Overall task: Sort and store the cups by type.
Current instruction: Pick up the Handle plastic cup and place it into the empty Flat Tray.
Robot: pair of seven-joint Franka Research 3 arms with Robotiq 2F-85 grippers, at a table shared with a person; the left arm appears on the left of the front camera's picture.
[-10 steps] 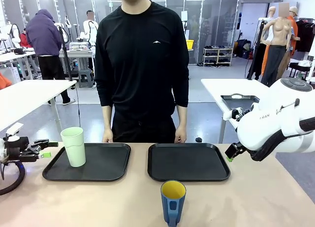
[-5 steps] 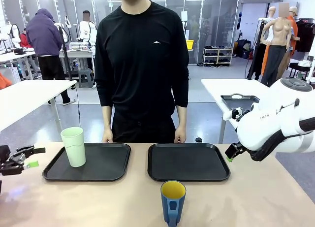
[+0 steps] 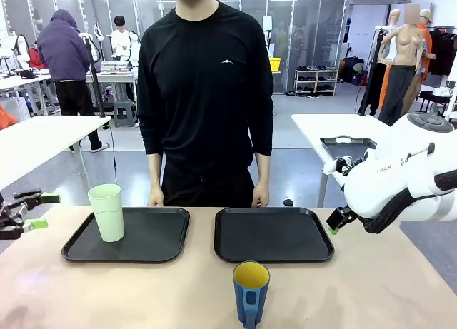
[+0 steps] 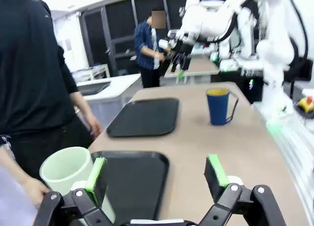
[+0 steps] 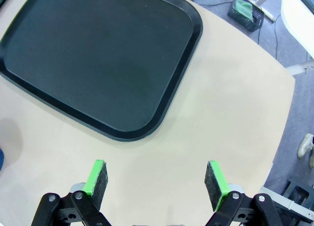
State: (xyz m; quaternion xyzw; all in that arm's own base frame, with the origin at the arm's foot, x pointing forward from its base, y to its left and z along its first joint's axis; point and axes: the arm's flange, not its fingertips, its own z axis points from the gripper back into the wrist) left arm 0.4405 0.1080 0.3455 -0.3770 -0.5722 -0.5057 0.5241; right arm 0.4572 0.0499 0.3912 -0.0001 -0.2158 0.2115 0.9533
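Tall mint-green plastic tumbler (image 3: 106, 212): smooth, tapered, no handle. It stands upright at the left end of the left tray (image 3: 153, 236), a matte black rectangle with rounded corners and a raised rim.

Dark blue mug (image 3: 250, 293): glossy, yellow inside, loop handle. It stands upright on the bare beige tabletop (image 3: 371, 293), near the matching right tray (image 3: 275, 233) but not touching it.

Left gripper (image 4: 157, 171): green-padded fingers spread wide, nothing held, apart from the tumbler.

Right gripper (image 5: 157, 178): fingers spread wide, empty, over the tabletop beside the right tray's corner.
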